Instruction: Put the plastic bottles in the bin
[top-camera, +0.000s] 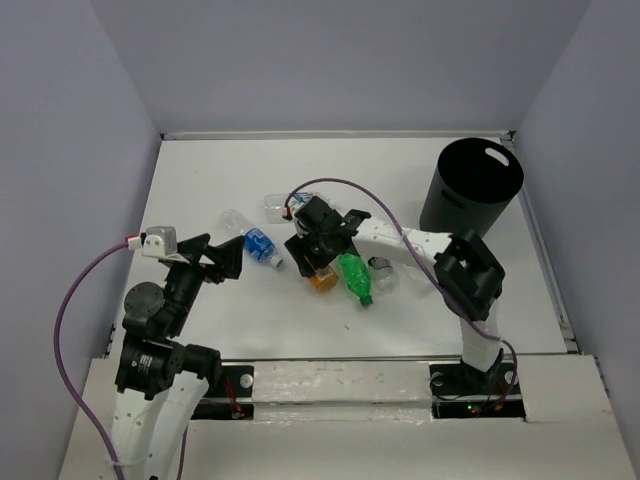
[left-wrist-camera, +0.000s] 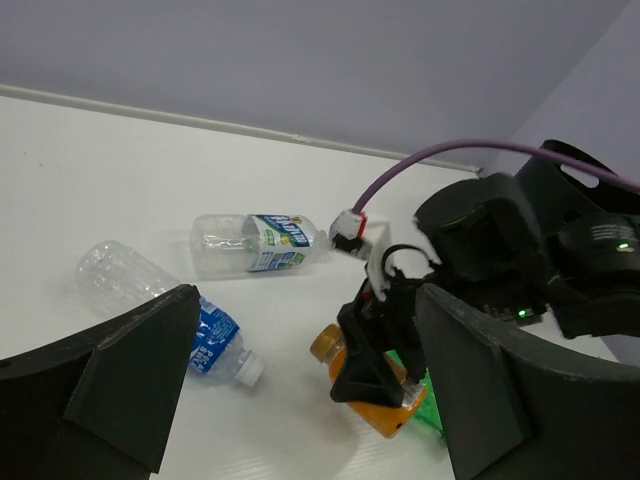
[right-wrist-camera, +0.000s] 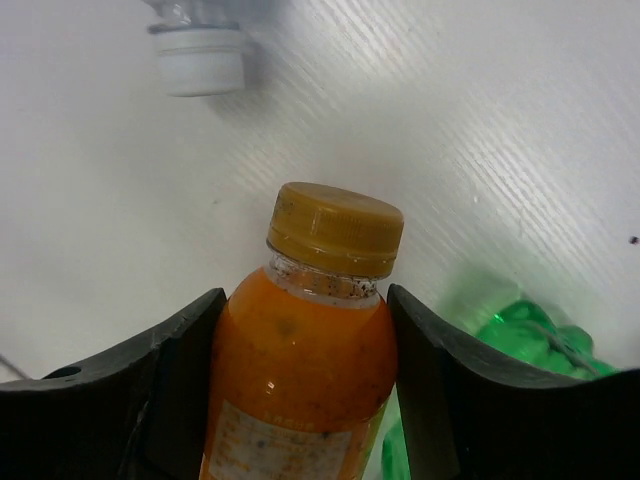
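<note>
Well, the flat white table (top-camera: 200, 180) carries everything, and the tall black cylindrical plastic bin (top-camera: 450, 212) stands at its far right corner, well apart from the bottles scattered mid-table. My left claw (left-wrist-camera: 305, 300) hangs spread wide and holds nothing, near the clear bottle with the blue label (top-camera: 257, 242). My right claw (right-wrist-camera: 305, 300) is clenched around the stubby orange plastic bottle (right-wrist-camera: 300, 385), a pad pressed to each side just below its mustard-yellow cap (right-wrist-camera: 335, 228). I cannot tell whether the bottle is off the table yet. The crumpled green plastic bottle (top-camera: 355, 276) lies just beside it, and a clear bottle with a white-green label (left-wrist-camera: 255, 243) lies farther back. No bottle looks to be in the bin, so I judge the task barely begun. The body is round and slick, and I hold it high near the shoulder, so it may swivel or slide out on the swing. Lifting carelessly could nudge the green bottle and roll it away. The bin's rim is tall, and carrying too low would knock the bottle against the wall.
</note>
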